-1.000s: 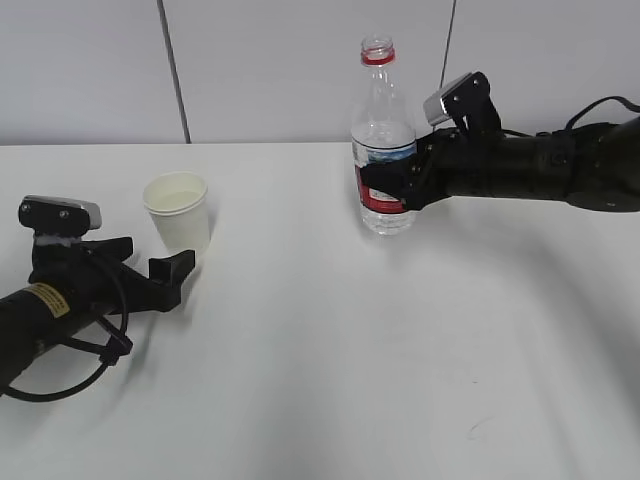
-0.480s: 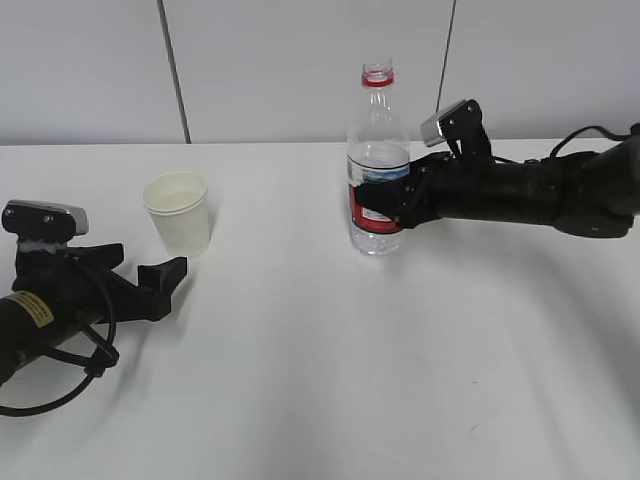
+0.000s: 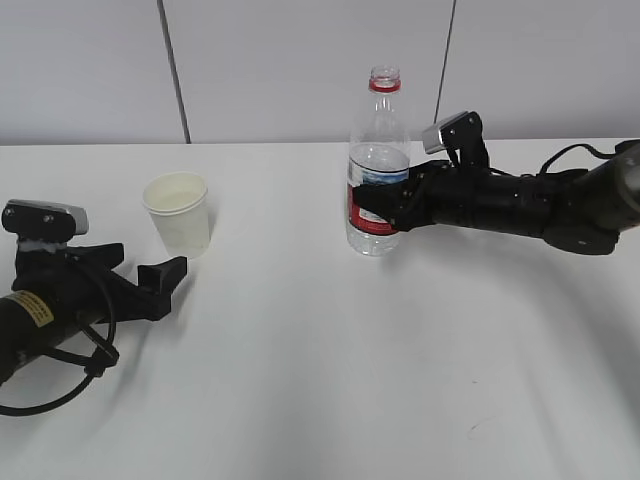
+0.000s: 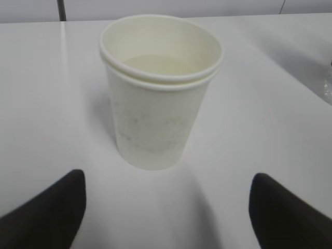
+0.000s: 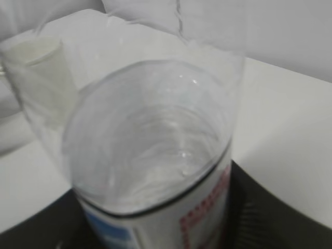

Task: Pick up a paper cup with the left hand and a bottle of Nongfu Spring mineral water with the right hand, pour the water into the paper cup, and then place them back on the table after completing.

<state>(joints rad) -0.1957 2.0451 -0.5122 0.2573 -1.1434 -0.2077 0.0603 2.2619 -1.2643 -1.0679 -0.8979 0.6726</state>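
**Right claw grips the bottle; left claw open in front of the cup**

The right claw (image 3: 385,203) is closed around the bottle (image 3: 377,160), its fingers wrapped over the red and blue label at mid-height. The bottle stands upright with no cap on its neck, its base at or just above the table (image 3: 330,370); which one cannot be told. Water (image 5: 150,140) fills it to about the level of the label's top, right above the claw, and the right wrist view looks down on that surface with the dark fingers on either side below.

The left claw (image 3: 150,278) lies low on the table, jaws wide apart and holding nothing. The cup (image 4: 161,88) stands upright just ahead of it, clear of both fingertips (image 4: 49,210), centred on the gap between them in the left wrist view. The cup looks like two nested cups, with a pale level showing inside.

Cup and bottle stand well apart.
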